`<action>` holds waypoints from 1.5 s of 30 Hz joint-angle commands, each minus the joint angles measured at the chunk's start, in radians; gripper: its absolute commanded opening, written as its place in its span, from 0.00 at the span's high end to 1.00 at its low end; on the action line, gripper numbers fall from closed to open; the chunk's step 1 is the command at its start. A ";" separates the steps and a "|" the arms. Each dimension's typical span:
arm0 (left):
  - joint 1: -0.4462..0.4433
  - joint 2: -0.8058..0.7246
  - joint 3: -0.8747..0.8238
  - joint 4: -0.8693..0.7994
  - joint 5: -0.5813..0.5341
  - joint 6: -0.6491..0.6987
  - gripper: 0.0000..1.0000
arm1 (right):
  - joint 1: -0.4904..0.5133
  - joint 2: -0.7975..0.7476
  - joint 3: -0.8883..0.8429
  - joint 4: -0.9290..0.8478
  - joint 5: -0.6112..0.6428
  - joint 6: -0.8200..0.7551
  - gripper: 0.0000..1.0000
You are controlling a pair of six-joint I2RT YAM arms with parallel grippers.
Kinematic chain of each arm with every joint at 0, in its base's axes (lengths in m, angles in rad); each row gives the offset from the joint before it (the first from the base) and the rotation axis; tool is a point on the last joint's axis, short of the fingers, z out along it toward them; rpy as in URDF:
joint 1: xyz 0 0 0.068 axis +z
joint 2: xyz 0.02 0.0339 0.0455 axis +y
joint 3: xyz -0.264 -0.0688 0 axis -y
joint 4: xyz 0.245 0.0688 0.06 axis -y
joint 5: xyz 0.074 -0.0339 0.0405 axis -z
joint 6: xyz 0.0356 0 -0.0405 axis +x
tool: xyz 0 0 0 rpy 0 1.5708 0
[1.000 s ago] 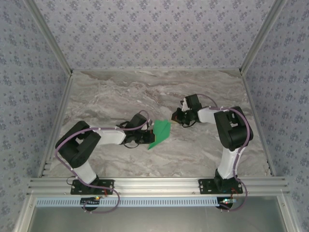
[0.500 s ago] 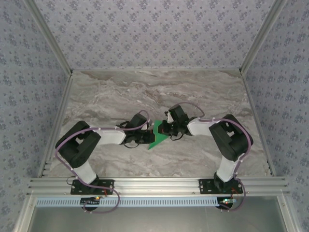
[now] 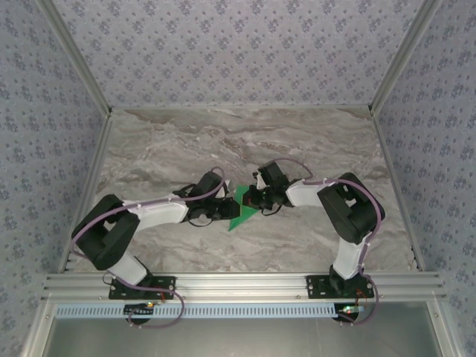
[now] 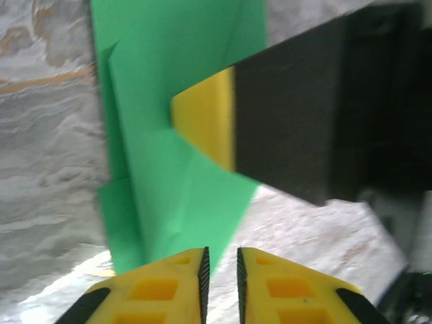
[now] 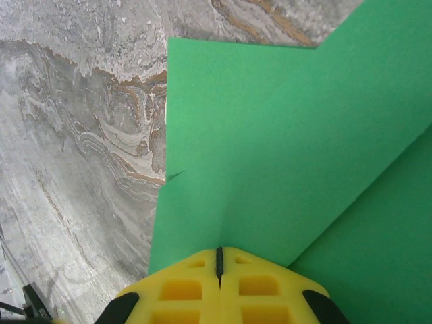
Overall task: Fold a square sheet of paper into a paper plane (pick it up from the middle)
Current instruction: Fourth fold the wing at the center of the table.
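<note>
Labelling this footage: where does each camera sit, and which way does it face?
Top external: above, behind the bases, looking down on table, left arm, right arm, folded green paper.
Left wrist: looks past left jaws, slightly parted, at the paper.
Right wrist: looks past right jaws, shut on the paper.
Shared: the paper.

We see soft, even light on the bench (image 3: 171, 141) with only faint shadows; our left wrist view is blurred, the right wrist view sharp.
</note>
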 commanded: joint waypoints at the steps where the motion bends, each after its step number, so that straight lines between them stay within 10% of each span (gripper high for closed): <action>1: -0.012 -0.018 0.024 -0.005 0.015 -0.101 0.77 | 0.001 0.062 -0.012 -0.107 0.084 -0.014 1.00; 45: 0.037 -0.055 -0.059 0.050 0.027 -0.160 0.77 | 0.011 0.120 -0.007 -0.151 0.089 -0.009 1.00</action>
